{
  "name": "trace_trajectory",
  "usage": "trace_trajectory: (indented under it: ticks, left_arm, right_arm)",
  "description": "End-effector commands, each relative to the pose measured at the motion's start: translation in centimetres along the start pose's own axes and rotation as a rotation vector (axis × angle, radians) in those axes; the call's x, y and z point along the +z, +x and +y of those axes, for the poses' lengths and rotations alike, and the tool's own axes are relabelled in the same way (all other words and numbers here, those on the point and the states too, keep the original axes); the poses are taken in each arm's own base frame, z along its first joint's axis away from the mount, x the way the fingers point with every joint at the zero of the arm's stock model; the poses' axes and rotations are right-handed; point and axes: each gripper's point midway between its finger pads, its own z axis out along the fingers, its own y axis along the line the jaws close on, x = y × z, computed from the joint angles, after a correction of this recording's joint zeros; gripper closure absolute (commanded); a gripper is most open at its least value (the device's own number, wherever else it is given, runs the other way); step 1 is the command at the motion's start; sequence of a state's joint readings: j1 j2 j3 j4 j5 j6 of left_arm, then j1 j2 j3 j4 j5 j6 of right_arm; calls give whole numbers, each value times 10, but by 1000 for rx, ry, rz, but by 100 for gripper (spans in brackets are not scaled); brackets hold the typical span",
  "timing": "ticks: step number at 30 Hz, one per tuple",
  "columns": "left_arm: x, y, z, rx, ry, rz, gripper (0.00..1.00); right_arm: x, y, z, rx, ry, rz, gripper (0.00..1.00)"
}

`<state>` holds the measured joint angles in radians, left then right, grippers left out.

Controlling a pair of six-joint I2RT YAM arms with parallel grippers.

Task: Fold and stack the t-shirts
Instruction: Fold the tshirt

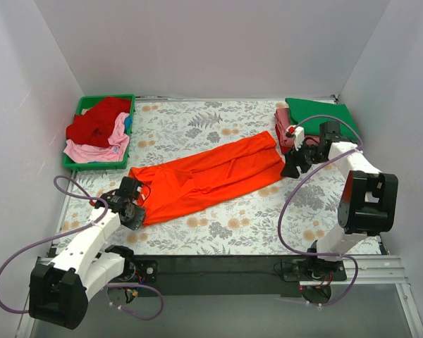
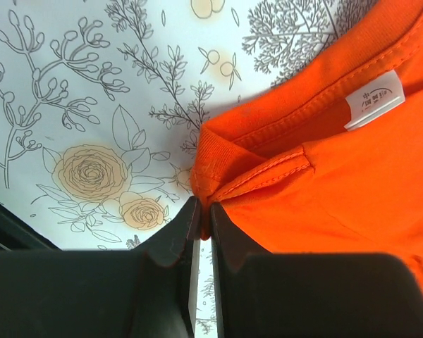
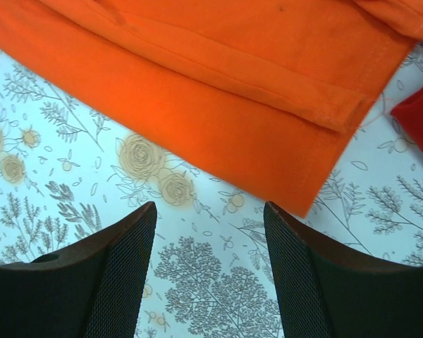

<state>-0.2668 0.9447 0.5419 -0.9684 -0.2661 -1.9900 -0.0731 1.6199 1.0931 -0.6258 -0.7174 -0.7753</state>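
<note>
The bright orange t-shirt (image 1: pixel 211 177) lies folded lengthwise, slanting across the flowered table from near left to far right. My left gripper (image 1: pixel 135 209) is shut on its collar end; the left wrist view shows the jaws pinching the orange neck edge (image 2: pixel 206 179) beside a white label (image 2: pixel 375 98). My right gripper (image 1: pixel 293 167) is open and empty, just off the shirt's hem corner (image 3: pixel 307 186). A folded stack with a green shirt (image 1: pixel 319 111) on red and pink ones (image 1: pixel 285 130) sits at the far right. A red shirt (image 1: pixel 95 121) and a light pink shirt (image 1: pixel 99 149) lie in the tray.
The green plastic tray (image 1: pixel 82 105) stands at the far left corner. White walls close the table on three sides. A black rail (image 1: pixel 218 271) runs along the near edge between the arm bases. Purple cables loop beside both arms.
</note>
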Motion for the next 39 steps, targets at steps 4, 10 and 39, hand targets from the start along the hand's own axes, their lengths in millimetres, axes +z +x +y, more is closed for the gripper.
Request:
trace_trajectory:
  ticks: [4,10,39]
  left_arm:
    - [-11,-27,-12,-89,44,-71,100]
    - [-6,-32,-17,-88,55,-58,100]
    - [-7,-33,-27,-24,114,-15,100]
  right_arm:
    - [-1,7,-42,121,115,65,32]
    - [16,22,-54,226,111,84,31]
    - [-32,120,8,392,31,224,99]
